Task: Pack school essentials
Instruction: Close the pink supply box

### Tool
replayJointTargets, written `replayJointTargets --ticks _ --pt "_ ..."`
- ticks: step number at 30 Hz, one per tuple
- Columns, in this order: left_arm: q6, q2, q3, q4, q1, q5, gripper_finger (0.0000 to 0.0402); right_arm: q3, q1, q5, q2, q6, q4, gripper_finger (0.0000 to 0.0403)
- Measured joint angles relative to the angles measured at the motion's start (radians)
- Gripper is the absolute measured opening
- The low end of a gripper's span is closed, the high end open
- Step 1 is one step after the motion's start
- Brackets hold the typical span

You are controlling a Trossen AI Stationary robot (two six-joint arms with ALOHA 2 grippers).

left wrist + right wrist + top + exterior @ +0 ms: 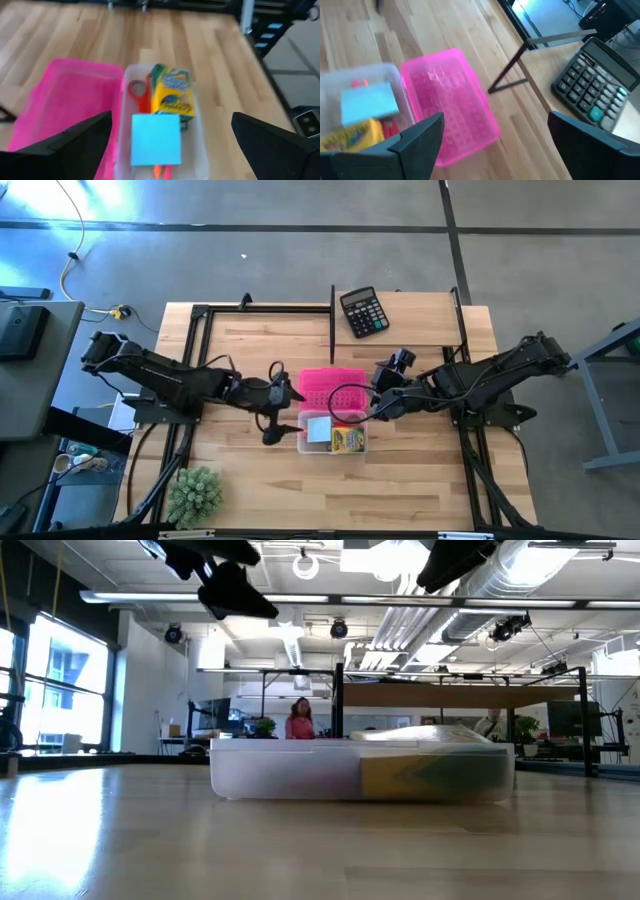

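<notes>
The light-blue square notepad (155, 138), the yellow-green crayon box (172, 94) and the red-handled scissors (140, 94) lie inside the clear plastic case (331, 442), whose pink lid (331, 385) lies open beside it. The left gripper (284, 394) and right gripper (380, 406) hover above, each with fingers wide and empty. The black calculator (364, 311) lies well apart.

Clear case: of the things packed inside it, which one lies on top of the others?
The light-blue square notepad. It lies flat over the red-handled scissors and the pencil ends, beside the yellow-green crayon box.
</notes>
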Motion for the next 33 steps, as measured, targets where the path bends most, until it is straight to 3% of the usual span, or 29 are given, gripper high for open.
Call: replayJointTargets --ticks 11,17,23,33 --pt "-0.012 -0.001 0.0 -0.184 0.134 0.0 0.04 0.0 -0.012 0.003 0.0 -0.011 0.274 0.0346" --pt "-0.059 0.001 -0.104 -0.131 0.199 0.008 0.04 0.0 -0.034 -0.06 0.0 -0.091 0.371 0.0346" --pt "-0.086 0.001 -0.165 -0.022 0.268 0.066 0.04 0.0 -0.111 -0.108 0.0 -0.078 0.336 0.0346" --pt "-0.139 0.001 -0.211 -0.014 0.401 0.061 0.04 0.0 -0.32 -0.229 0.032 0.208 0.108 0.0346"
